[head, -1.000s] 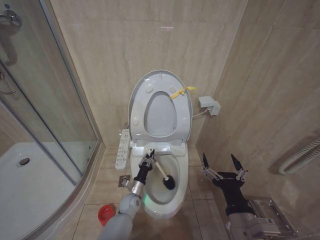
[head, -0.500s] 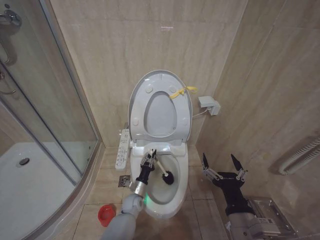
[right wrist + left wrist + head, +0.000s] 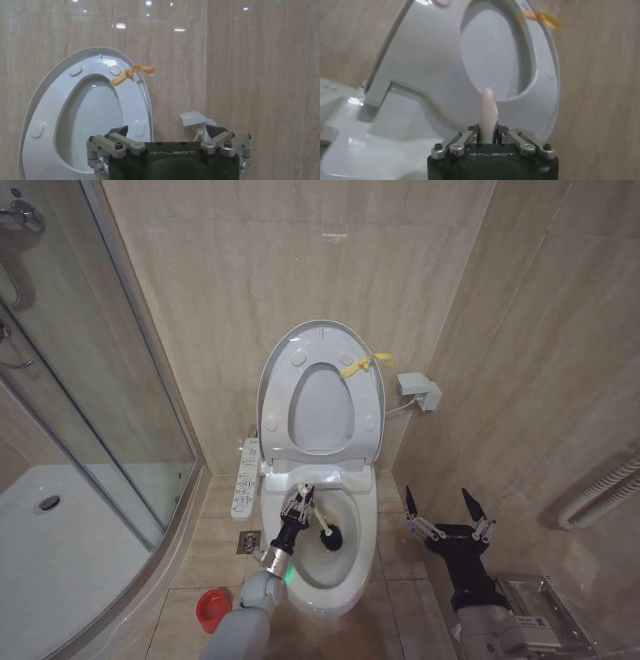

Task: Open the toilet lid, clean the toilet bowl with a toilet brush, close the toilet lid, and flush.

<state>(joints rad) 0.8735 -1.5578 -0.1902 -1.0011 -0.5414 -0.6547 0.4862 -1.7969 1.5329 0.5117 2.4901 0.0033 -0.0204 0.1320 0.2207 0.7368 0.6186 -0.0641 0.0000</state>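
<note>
The brush (image 3: 327,526) angles down into the bowl (image 3: 362,552), dark head low against the inner wall, probably touching, to scrub there. The left gripper (image 3: 298,502) pinches its white handle above the rim. The lid (image 3: 322,392) stands up against the wall. The right gripper (image 3: 445,508) waits beside the bowl, fingers wide.
</note>
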